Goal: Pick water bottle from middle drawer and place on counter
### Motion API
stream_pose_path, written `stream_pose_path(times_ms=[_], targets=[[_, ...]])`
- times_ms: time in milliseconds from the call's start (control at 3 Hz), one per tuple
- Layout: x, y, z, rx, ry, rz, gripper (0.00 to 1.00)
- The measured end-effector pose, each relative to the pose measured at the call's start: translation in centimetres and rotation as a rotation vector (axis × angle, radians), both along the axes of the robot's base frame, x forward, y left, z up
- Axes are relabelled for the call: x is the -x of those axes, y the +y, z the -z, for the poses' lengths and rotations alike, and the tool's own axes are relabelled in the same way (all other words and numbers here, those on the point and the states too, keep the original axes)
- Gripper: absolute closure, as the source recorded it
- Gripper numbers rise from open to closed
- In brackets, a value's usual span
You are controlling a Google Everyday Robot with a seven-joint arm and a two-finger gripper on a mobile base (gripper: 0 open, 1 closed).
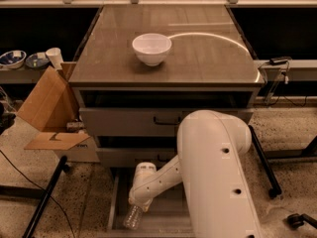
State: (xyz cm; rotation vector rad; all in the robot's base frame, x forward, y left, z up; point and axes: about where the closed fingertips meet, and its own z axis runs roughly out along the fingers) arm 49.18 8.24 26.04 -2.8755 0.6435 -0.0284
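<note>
Grasp step, seemingly: your white hand (136,206) hangs at the clear ribbed plastic bottle (131,218), 6 o'clock, in the grey metal drawer tray (168,218) (grip: cannot tell). Next, lift it to the glossy tabletop (198,58), 12 o'clock.

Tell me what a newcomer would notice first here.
The big white robot arm fills the lower foreground, reaching down so that its gripper sits right at the water bottle down in the open middle drawer. Next comes the white bowl on the glossy counter, beside a pale curved glare streak. An open cardboard box stands to the cabinet's left.
</note>
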Motion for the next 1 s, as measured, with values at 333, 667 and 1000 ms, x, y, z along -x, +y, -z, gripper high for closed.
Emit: stream_pose_path(times_ms=[333, 667, 1000], targets=[[0.9, 0.0, -3.5, 0.009, 0.004, -0.017, 1.0], [2.4, -0.6, -7.4, 0.019, -0.011, -0.026, 1.0], [4.5, -1.8, -11.5, 0.038, -0.027, 0.004, 1.0]])
